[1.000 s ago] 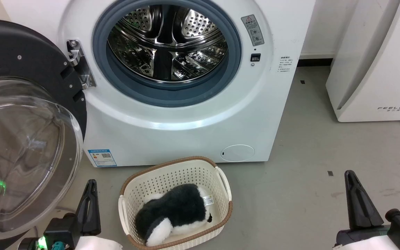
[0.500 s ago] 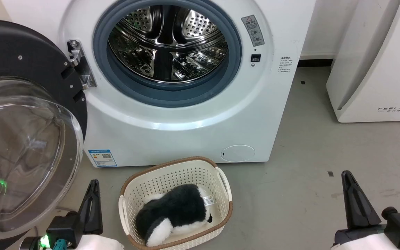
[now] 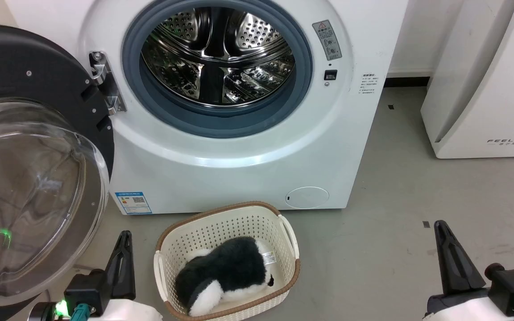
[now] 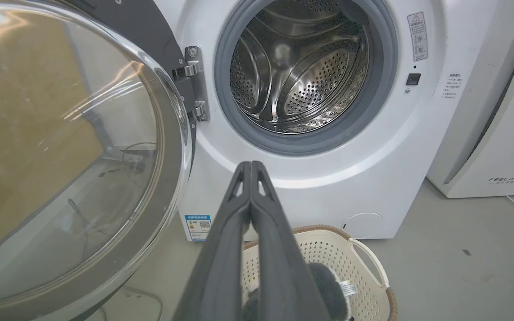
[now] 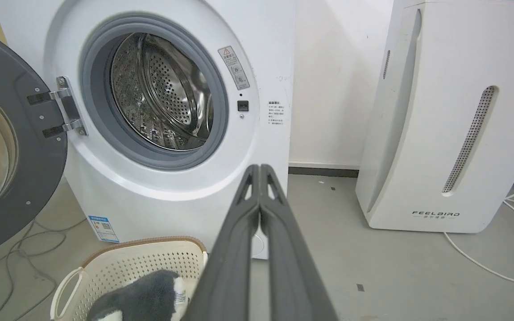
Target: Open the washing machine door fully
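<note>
Washing machine door (image 3: 34,169) swung wide at left; likely heavy, stiff; glass bowl (image 3: 25,209) slick, fragile; better pushed at black rim (image 3: 20,58); left gripper (image 3: 125,240), right gripper (image 3: 441,232) pressed together, empty.

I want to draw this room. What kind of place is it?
Probably a laundry corner, perhaps in a lab: a washer with its door swung open, and a basket on a bare grey floor.
</note>
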